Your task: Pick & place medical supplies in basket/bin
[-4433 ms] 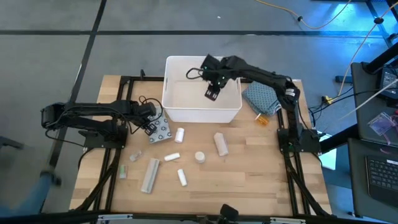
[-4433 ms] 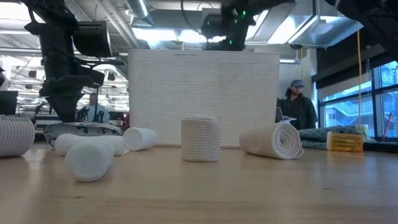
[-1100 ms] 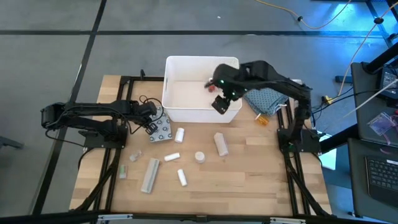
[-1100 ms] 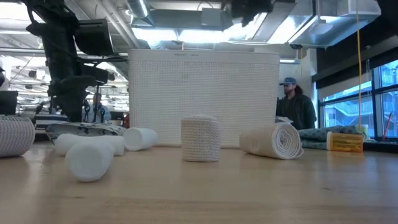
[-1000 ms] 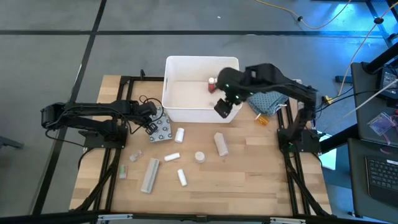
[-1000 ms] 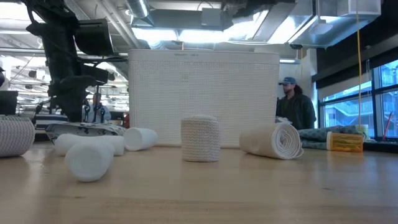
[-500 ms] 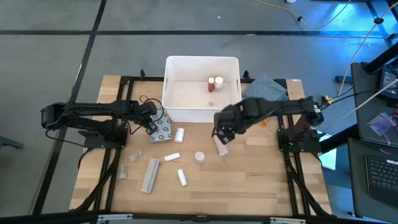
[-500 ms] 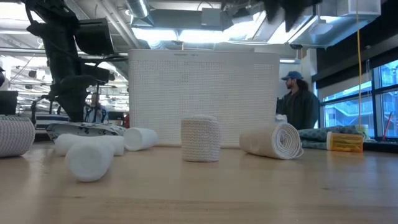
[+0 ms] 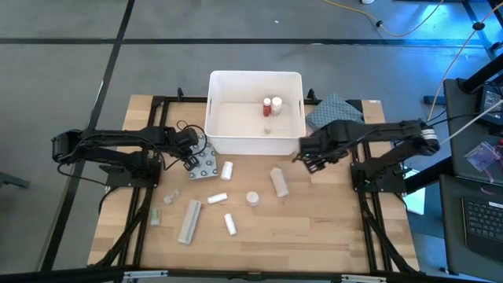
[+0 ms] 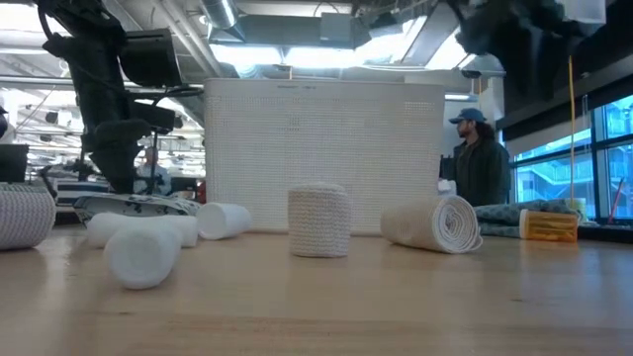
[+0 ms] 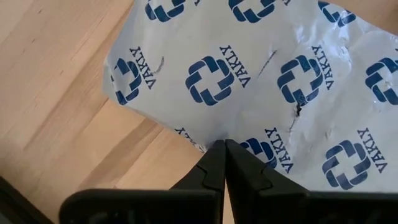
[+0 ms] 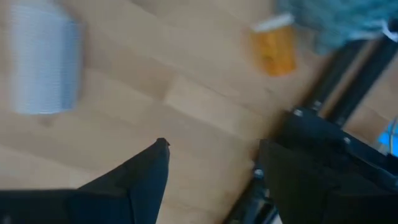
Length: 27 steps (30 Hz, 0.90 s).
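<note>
High view. The white bin [image 9: 255, 118] stands at the far middle of the table [image 9: 338, 228]. A red bottle with a white cap and a white bottle stand inside it. The right gripper [image 9: 313, 161] hangs above the table just off the bin's near right corner, carrying nothing. The nearest item is a beige roll [image 9: 278, 181], just beside it. A short round roll [image 9: 252, 198], three small white rolls [image 9: 227, 170] and a long pale tube [image 9: 189, 221] lie loose toward the near side. An orange bottle [image 9: 333, 153] lies by the patterned cloth [image 9: 334, 116]. The left gripper [image 9: 192, 159] rests over the dotted packet [image 9: 204, 165], left of the bin.

Low view. The bin wall [image 10: 323, 153] fills the background. The round roll [image 10: 319, 220] stands upright in front of it; the beige roll [image 10: 433, 222] lies on its side. A person [image 10: 478, 158] stands beyond the table.

Left wrist view. The fingers [image 11: 211, 168] are pressed together with the packet [image 11: 261, 74] edge between them.

Right wrist view. The fingers [image 12: 152, 171] are spread apart and empty. The orange bottle [image 12: 273, 46] lies beyond on the wood, apart from them.

Risks. The rolls are cylindrical; an off-centre closure would probably push one away across the table. The flat packet offers little edge to grip, so the fingers may slide off it. An item released low over the bin rim could catch the wall and fall outside.
</note>
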Motion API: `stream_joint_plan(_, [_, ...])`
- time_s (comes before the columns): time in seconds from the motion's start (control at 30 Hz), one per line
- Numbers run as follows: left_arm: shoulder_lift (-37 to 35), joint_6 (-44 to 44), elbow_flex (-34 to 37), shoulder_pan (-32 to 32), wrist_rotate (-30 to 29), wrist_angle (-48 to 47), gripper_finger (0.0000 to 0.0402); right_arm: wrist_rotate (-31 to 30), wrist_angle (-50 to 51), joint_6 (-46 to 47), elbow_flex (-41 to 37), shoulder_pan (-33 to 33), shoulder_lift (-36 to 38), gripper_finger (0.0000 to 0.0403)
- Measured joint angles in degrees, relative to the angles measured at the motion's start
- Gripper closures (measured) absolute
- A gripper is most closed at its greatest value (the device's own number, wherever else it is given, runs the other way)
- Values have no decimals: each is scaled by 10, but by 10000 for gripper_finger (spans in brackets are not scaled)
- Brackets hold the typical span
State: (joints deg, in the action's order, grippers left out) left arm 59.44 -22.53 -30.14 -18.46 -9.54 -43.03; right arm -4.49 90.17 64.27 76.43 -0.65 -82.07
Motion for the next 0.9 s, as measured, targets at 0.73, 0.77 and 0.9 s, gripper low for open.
stream_joint_plan(0.73, [0,3,0,0,2,75,394,-71,-240,-221,-249,191,31,32])
stream_joint_plan(0.77, [0,3,0,0,2,75,395,-72,-246,-235,-249,198,26,32])
stream_joint_plan(0.9, [0,-8,0,0,2,73,399,-70,-259,-279,-249,225,19,33])
